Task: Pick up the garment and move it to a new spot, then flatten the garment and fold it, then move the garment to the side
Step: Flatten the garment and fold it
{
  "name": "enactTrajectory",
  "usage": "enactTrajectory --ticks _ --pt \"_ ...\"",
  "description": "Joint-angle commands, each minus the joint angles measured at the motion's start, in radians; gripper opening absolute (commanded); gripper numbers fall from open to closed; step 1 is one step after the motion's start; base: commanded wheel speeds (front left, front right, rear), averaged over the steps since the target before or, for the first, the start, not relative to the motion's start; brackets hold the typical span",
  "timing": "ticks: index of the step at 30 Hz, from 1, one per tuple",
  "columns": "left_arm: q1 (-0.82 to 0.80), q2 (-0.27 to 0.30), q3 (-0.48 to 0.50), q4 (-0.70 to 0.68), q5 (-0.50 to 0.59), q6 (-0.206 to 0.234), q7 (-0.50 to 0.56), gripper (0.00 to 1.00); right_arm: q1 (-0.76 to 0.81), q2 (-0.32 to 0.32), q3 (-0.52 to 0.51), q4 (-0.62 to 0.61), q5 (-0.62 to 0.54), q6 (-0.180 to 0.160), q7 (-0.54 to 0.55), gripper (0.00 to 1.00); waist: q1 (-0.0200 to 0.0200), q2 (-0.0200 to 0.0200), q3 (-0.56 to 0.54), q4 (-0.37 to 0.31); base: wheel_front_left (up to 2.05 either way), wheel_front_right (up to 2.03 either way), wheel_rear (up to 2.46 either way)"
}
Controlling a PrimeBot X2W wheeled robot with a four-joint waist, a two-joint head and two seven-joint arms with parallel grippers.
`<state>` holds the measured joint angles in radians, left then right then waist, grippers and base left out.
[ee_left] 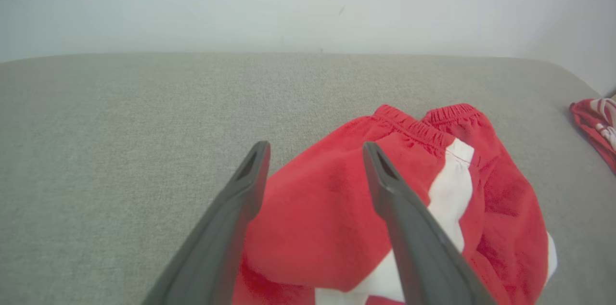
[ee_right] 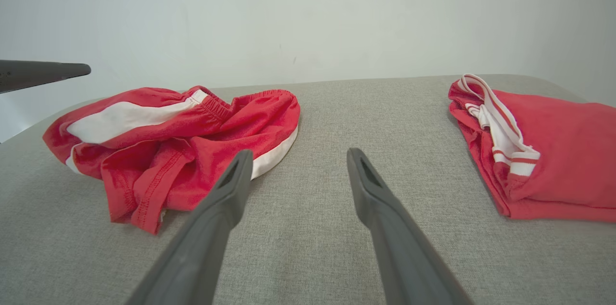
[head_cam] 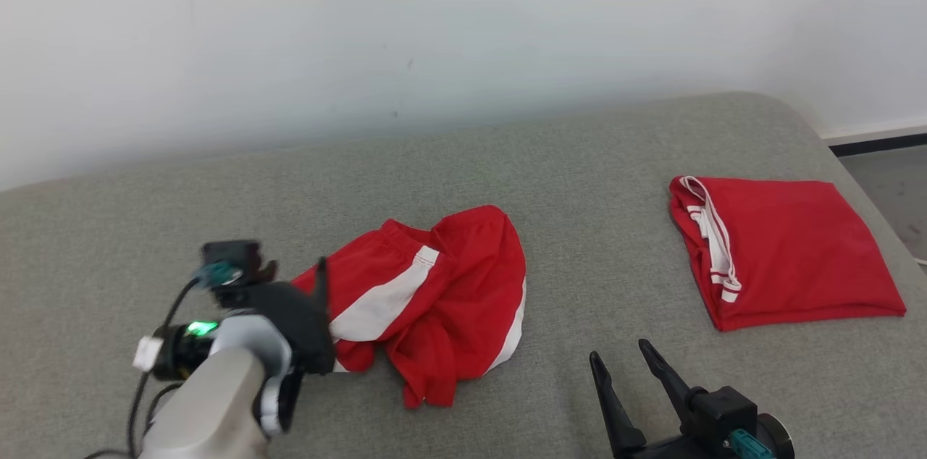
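The left gripper [ee_left: 315, 151], jaws spread and empty over the shorts [head_cam: 434, 300] in the middle of the cushion [head_cam: 579, 177], should sink low and pinch a thick fold, while the right gripper [head_cam: 618, 350] sits equally spread.

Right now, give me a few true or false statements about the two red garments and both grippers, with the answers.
1. The crumpled garment is red with white stripes. True.
2. A folded red garment lies toward the robot's right, apart from it. True.
3. The left gripper is shut on the crumpled garment. False: its fingers are spread open over the cloth.
4. The right gripper hangs over the folded red garment. False: it is open above the bare grey cushion between the two garments.
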<state>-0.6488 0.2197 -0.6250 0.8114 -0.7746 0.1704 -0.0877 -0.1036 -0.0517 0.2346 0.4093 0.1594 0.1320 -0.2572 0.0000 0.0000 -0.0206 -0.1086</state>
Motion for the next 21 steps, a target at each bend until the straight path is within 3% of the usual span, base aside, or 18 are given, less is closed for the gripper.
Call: enactTrajectory --ticks 1,2,7,13,21 --pt "-0.011 -0.006 -0.013 -0.007 0.011 -0.001 0.028 1.00 0.007 0.002 0.001 0.000 0.002 -0.003 -0.005 1.00 0.0000 0.0000 0.002 -0.006 0.00 0.00 0.00" --pt "-0.037 -0.017 -0.040 -0.024 0.015 -0.014 0.096 1.00 0.006 0.002 0.007 -0.002 0.007 -0.003 -0.005 1.00 0.0000 0.0000 0.007 -0.017 0.00 0.00 0.00" --pt "-0.078 -0.038 -0.089 -0.040 0.034 -0.028 0.179 1.00 -0.008 0.002 0.018 -0.002 0.011 -0.003 -0.006 1.00 0.0000 0.0000 0.023 -0.056 0.00 0.00 0.00" --pt "-0.107 -0.060 -0.140 -0.006 0.064 -0.024 0.239 1.00 -0.023 0.002 0.019 0.000 0.007 -0.003 -0.006 1.00 0.0000 0.0000 0.053 -0.132 0.00 0.00 0.00" --pt "-0.130 -0.044 -0.184 0.062 0.103 -0.003 0.270 1.00 -0.032 0.002 0.017 -0.005 0.010 -0.003 -0.006 1.00 0.0000 0.0000 0.092 -0.196 0.00 0.00 0.00"
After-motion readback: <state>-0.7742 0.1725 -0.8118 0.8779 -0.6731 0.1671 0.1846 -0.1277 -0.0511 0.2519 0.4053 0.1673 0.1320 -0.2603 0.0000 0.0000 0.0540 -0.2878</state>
